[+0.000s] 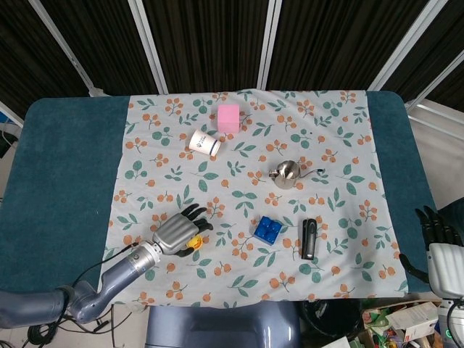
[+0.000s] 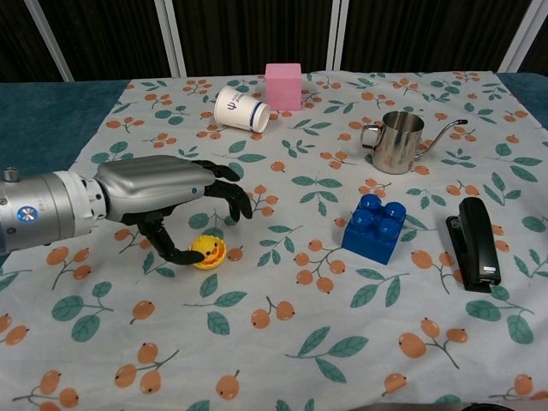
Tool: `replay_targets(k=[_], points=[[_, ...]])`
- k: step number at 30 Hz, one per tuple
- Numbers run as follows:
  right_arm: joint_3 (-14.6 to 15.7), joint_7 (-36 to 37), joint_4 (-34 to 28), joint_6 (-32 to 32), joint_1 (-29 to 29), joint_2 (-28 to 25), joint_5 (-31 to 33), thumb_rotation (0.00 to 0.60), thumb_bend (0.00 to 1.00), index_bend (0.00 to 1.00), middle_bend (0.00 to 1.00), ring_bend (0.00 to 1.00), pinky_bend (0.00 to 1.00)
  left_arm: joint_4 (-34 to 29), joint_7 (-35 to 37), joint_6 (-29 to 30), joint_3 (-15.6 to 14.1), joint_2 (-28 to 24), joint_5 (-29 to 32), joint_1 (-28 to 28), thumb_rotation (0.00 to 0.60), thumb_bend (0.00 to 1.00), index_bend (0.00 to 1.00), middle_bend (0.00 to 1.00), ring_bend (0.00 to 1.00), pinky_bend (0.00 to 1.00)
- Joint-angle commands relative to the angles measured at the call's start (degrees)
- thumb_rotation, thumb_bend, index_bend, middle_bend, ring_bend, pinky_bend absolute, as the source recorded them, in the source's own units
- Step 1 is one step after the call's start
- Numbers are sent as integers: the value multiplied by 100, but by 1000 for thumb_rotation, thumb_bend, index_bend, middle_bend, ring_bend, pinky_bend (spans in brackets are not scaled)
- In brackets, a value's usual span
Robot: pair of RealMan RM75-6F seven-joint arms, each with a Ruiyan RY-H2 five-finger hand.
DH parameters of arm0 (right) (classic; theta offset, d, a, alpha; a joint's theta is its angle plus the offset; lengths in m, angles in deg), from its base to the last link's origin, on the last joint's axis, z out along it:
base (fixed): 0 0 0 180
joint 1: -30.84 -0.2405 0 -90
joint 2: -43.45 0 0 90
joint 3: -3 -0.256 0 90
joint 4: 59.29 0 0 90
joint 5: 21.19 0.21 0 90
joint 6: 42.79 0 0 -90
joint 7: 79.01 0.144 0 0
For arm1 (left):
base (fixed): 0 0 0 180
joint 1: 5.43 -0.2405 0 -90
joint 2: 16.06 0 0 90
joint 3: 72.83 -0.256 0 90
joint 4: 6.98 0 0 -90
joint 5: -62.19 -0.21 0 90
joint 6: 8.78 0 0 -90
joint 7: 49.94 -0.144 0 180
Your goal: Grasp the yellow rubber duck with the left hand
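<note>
The small yellow rubber duck (image 2: 208,251) lies on the flowered cloth near the front left, also seen from the head view (image 1: 194,243). My left hand (image 2: 163,193) (image 1: 176,231) hovers over it from the left. Its fingers (image 2: 229,195) reach forward above the duck without touching it. The thumb (image 2: 169,248) curls down just left of the duck, close to it or touching it. My right hand (image 1: 437,250) hangs off the table's right front corner with its fingers apart and nothing in it.
A tipped paper cup (image 2: 241,108) and a pink cube (image 2: 283,86) lie at the back. A steel pitcher (image 2: 401,141), a blue brick (image 2: 375,227) and a black stapler (image 2: 478,242) stand to the right of the duck.
</note>
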Motion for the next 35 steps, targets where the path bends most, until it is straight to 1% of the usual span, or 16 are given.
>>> replay_targets(k=[1, 4, 8, 11, 14, 16, 19, 22, 26, 30, 35], points=[[-2, 1, 1, 0, -1, -1, 1, 600, 160, 67, 32, 80, 159, -242, -42, 265, 113, -212, -82, -63, 600, 304, 207, 192, 3, 0], [-2, -5, 2, 1, -3, 1, 1, 600, 160, 67, 32, 80, 159, -525, -243, 663, 231, -466, -161, -176, 600, 304, 182, 154, 0, 0], [-2, -19, 0, -16, -3, 10, -19, 600, 160, 68, 32, 80, 159, -970, -630, 1241, 290, -831, -343, -389, 600, 300, 156, 122, 0, 0], [5, -43, 1, -26, 0, 19, -29, 600, 159, 68, 32, 80, 159, -1380, -998, 1741, 245, -1161, -371, -695, 600, 276, 137, 97, 0, 0], [1, -47, 0, -38, 3, 20, -31, 600, 160, 67, 32, 80, 159, -1798, -1304, 2303, 153, -1446, -256, -1120, 600, 261, 91, 62, 0, 0], [1, -45, 2, -36, 3, 20, -29, 600, 161, 67, 32, 80, 159, -1987, -1530, 2609, 56, -1658, -70, -1411, 600, 236, 44, 38, 0, 0], [2, -43, 2, -35, 1, 20, -34, 600, 161, 67, 32, 80, 159, -2307, -1657, 3036, -55, -1918, 250, -1833, 600, 212, 16, 21, 0, 0], [1, -46, 0, -43, 1, 23, -42, 600, 160, 67, 32, 80, 159, -2425, -1405, 3425, -150, -2092, 486, -2249, 600, 197, 15, 9, 0, 0], [-1, -53, -6, -61, 5, 27, -52, 600, 160, 68, 32, 80, 159, -2301, -724, 3742, -275, -2299, 661, -2730, 600, 197, 13, 2, 0, 0], [1, -70, -3, -69, 6, 35, -59, 600, 160, 68, 32, 80, 159, -1864, 161, 4029, -327, -2426, 562, -3148, 600, 197, 14, 1, 0, 0], [2, -75, -6, -70, 6, 41, -61, 600, 160, 67, 32, 80, 159, -1126, 732, 4517, -237, -2326, 433, -3528, 600, 197, 21, 0, 0, 0]])
